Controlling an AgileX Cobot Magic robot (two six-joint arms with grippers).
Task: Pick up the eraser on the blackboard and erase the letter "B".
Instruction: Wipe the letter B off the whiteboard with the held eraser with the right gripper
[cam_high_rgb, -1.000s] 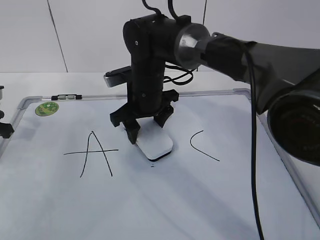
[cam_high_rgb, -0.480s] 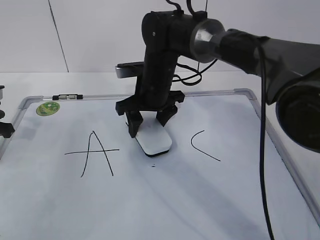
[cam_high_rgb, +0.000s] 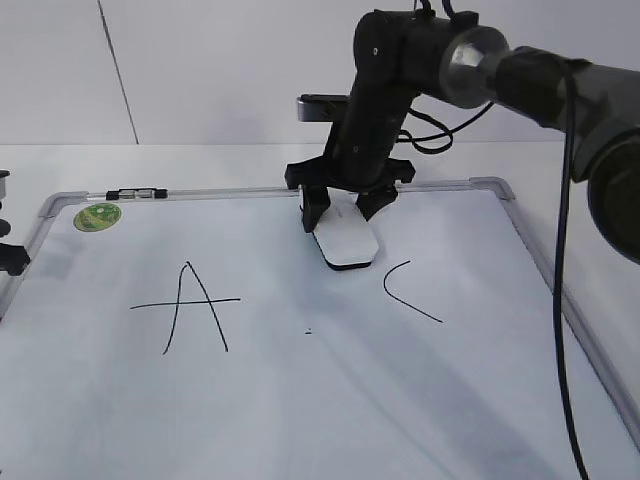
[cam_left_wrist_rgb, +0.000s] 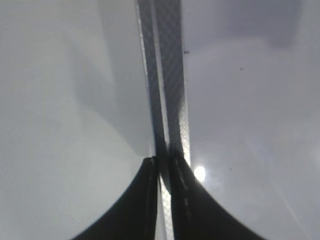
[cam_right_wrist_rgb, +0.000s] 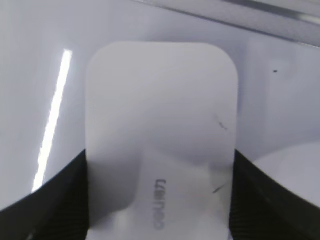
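The white eraser (cam_high_rgb: 345, 243) lies flat on the blackboard (cam_high_rgb: 300, 410) near its far edge, between the fingers of my right gripper (cam_high_rgb: 342, 208), which is shut on it. In the right wrist view the eraser (cam_right_wrist_rgb: 160, 125) fills the middle, with a black finger on each side of my right gripper (cam_right_wrist_rgb: 160, 200). No letter "B" shows; only a tiny dark speck (cam_high_rgb: 307, 330) sits between the "A" (cam_high_rgb: 190, 305) and the "C" (cam_high_rgb: 405, 290). My left gripper (cam_left_wrist_rgb: 162, 165) is shut and empty over the board's grey frame (cam_left_wrist_rgb: 167, 75), at the far left of the exterior view (cam_high_rgb: 8, 258).
A small black-and-clear marker (cam_high_rgb: 133, 192) lies on the far frame at the left, beside a round green sticker (cam_high_rgb: 97, 216). The right arm and its cable (cam_high_rgb: 560, 250) hang over the board's right side. The board surface (cam_right_wrist_rgb: 30, 60) surrounds the eraser.
My right gripper has slid the eraser to the right and toward the board's far edge, away from the spot between "A" and "C". The left gripper has not moved.
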